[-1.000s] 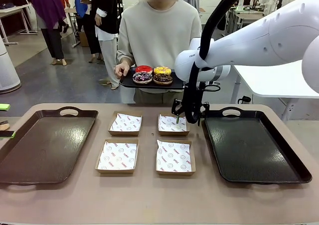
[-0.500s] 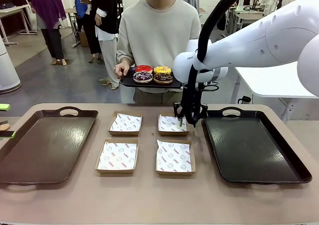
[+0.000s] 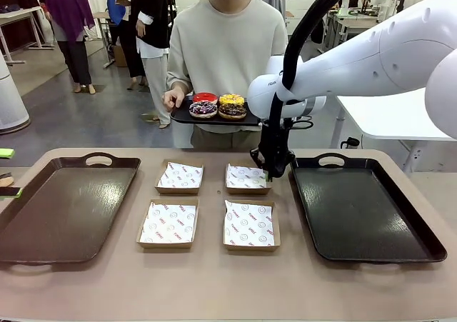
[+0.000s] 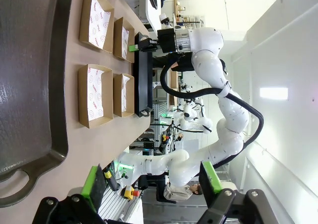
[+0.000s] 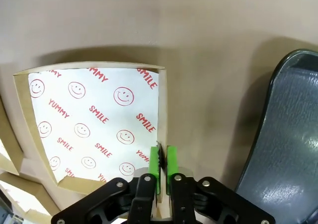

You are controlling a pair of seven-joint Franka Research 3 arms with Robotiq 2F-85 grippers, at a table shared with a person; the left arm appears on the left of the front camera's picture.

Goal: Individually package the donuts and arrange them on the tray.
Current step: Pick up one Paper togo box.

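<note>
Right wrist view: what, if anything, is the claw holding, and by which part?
The right claw pinches the paper-lined cardboard box by its side wall, the one nearest the dark tray.

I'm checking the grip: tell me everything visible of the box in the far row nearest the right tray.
The box is a shallow, open-topped brown cardboard carton lined with white paper printed with red smileys, YUMMY and SMILE. Empty, it looks flat on the tan table, beside the right tray but apart from it. The right hand is shut on its wall nearest that tray, green pads pinching the rim.
</note>
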